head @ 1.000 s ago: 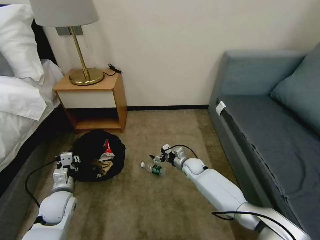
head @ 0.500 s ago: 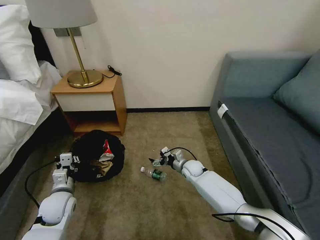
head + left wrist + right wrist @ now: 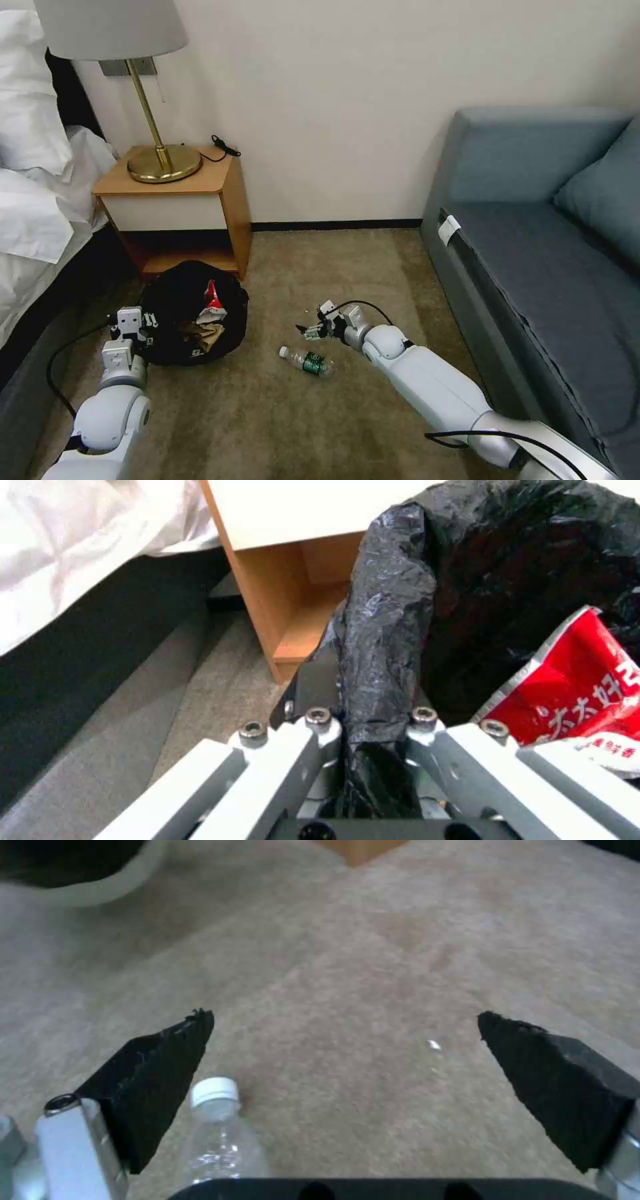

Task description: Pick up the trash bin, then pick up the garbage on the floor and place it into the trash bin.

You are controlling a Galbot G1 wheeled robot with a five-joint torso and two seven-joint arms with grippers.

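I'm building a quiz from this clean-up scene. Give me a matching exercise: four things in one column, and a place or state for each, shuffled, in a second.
Things:
1. trash bin
2. bottle
3. left gripper
4. right gripper

Places or states:
A. open above the carpet
B. lying on the carpet
C. shut on the black bag at the rim
D. in front of the nightstand, holding the red packet

Pairs: 1-D, 2-B, 3-C, 4-A

both arms are glossy white with rounded joint housings and silver-grey wrist blocks, each trailed by a looping black cable. the left gripper [image 3: 363,720] has pale metal links fixed with hex-socket screws. the right gripper [image 3: 347,1090] carries black wedge-shaped foam pads [image 3: 157,1070] on silver fingers.
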